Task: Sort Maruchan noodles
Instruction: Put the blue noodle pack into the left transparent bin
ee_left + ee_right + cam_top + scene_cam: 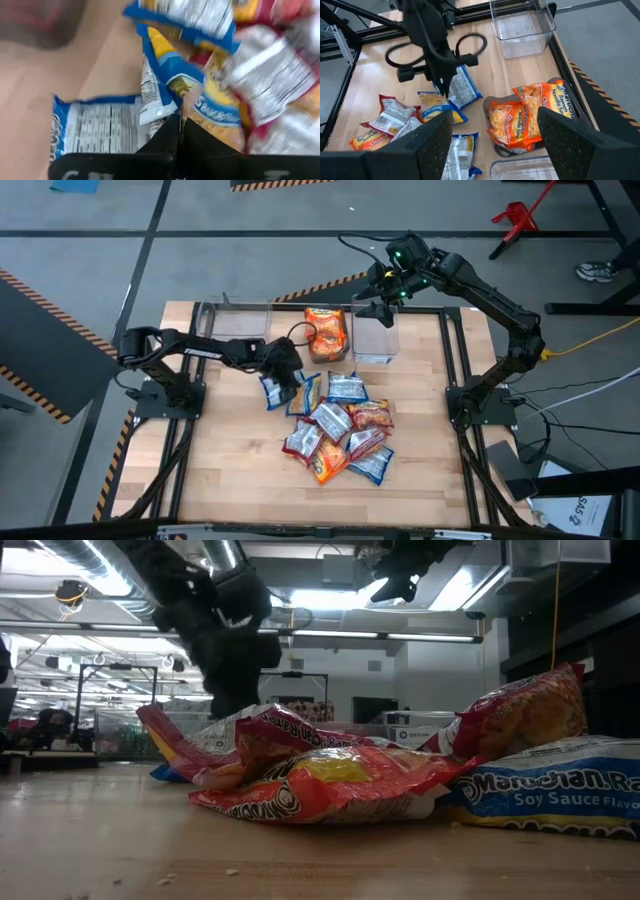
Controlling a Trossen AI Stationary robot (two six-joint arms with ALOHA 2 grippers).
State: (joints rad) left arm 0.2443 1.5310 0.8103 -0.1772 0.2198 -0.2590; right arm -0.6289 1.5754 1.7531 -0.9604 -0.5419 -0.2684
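Observation:
Several Maruchan noodle packets lie in a loose pile (338,430) at the table's middle, blue-and-yellow, orange, and red-and-silver. Orange packets (327,333) fill the middle clear bin at the far edge. My left gripper (292,380) is low at the pile's left side, shut on a blue-and-yellow packet (175,80). A second blue packet (95,125) lies label down on the wood right beside it. My right gripper (383,308) hangs open, high above the far bins, with nothing between its fingers. My left gripper pinches the blue-and-yellow packet's crinkled edge (183,107) between its two shut fingers (165,137). The fingers slant down from the table's left side. The rest of the packet lies on the table and against the pile.
An empty clear bin (522,25) stands left of the orange-filled bin (487,102), and another clear bin (375,340) stands on its right. Metal rails (455,360) run along the table's sides. Bare wood lies near the front edge (250,490).

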